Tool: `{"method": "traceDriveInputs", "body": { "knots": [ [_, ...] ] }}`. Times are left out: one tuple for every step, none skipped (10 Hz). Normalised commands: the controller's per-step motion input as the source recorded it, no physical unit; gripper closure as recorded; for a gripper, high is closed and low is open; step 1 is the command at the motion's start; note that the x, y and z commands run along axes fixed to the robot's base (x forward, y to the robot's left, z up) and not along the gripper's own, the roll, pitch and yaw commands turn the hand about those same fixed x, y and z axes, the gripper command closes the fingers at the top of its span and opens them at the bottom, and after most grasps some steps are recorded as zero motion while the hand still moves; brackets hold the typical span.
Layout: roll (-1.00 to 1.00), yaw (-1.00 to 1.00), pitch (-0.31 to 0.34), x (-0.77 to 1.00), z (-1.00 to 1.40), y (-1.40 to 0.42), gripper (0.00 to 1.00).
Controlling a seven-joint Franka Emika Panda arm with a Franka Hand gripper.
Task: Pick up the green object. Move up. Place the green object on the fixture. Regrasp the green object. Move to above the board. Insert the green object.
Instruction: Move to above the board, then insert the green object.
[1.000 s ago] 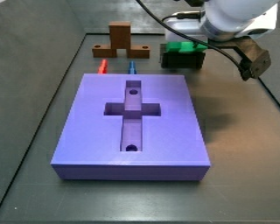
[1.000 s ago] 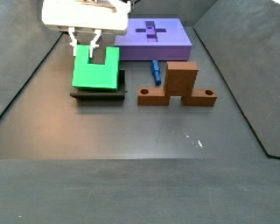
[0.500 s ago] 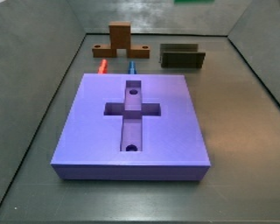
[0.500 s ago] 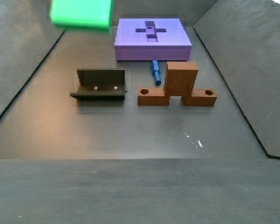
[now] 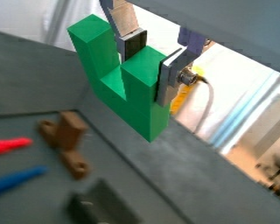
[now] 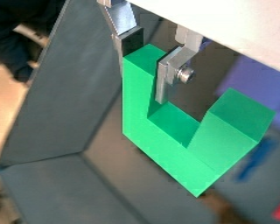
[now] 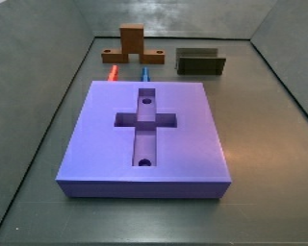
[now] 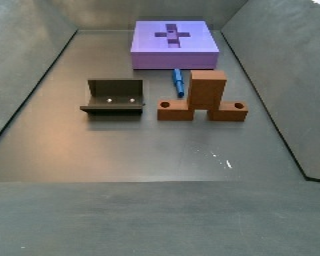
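Wrist views show the gripper (image 5: pixel 154 54) jaws clamped on the green object (image 6: pixel 184 131), out of both side views; a tilted grip could jam insertion into the board (image 7: pixel 146 135).

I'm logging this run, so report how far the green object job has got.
Done: the green object is off the fixture, which stands bare in both side views.
In hand: the gripper, out of both side views, shows in both wrist views with its fingers clamping the piece, high above the floor.
Left: the board, its cross recess unfilled, awaits the insertion.
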Motion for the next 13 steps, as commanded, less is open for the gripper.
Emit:
{"method": "traceDriveInputs", "body": {
  "knots": [
    [-1.0, -0.02, 0.156, -1.4, 0.23, -1.29, 1.0],
    [-1.0, -0.01, 0.159, -1.4, 0.25, -1.31, 1.0],
    [-1.0, 0.0, 0.156, -1.4, 0.25, -1.29, 1.0],
    [-1.0, 0.02, 0.143, -0.48, 0.06, -0.41, 1.0],
    [-1.0, 0.02, 0.147, -0.16, 0.0, -0.1, 1.0],
    [-1.0, 0.02, 0.149, -0.03, 0.01, -0.03, 1.0],
    [-1.0, 0.03, 0.131, -0.06, 0.02, -0.04, 1.0],
    [-0.66, 0.02, 0.033, -0.08, 0.0, 0.01, 1.0],
    [-0.53, 0.02, 0.003, -0.07, -0.01, 0.03, 1.0],
    [-0.27, 0.01, -0.023, -0.06, 0.01, 0.01, 1.0],
    [-0.21, 0.0, -0.025, -0.04, 0.0, 0.01, 1.0],
    [-0.18, 0.0, -0.09, 0.08, -0.31, 0.0, 1.0],
    [-0.26, 0.0, -0.164, 0.13, -0.54, 0.0, 1.0]
  ]
}}
